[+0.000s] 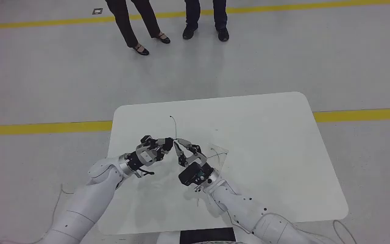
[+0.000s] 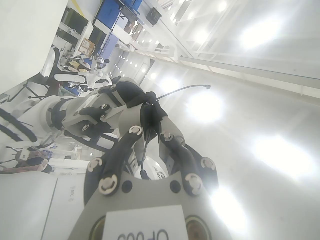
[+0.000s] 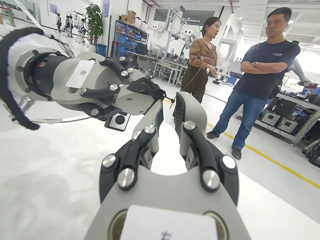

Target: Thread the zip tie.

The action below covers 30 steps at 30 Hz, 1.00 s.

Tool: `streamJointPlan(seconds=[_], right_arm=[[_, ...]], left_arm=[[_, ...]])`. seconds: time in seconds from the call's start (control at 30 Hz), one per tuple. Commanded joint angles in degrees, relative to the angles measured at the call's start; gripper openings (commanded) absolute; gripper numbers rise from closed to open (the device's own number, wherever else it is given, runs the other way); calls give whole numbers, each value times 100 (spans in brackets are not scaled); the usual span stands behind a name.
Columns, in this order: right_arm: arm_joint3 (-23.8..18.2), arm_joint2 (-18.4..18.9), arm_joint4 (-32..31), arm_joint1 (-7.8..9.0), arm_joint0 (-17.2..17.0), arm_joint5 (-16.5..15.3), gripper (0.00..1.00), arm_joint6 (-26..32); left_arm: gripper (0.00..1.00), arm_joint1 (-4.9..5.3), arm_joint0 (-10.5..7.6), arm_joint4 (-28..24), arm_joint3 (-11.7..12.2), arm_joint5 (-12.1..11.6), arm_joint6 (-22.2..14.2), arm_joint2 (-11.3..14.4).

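Over table (image 1: 274, 152), thin curved zip tie (image 1: 175, 129)

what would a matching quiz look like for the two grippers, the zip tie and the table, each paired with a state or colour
Things:
1 left gripper
2 right gripper
3 zip tie
4 table

States:
a white
b open
c thin, curved
d shut on zip tie

Pairs: 1-d, 2-b, 3-c, 4-a
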Motion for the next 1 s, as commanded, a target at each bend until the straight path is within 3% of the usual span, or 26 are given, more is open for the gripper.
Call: streamJointPlan(seconds=[0.0,0.23,0.97], right_arm=[[8,1,0,-4,4,0,9,-3],[21,9,0,-12,7,0,0,5],[68,-34,0,-1,49,0,0,195]], left_arm=[[0,0,0,0,0,0,0,0],[0,0,0,0,0,0,0,0],[0,0,0,0,0,0,0,0]])
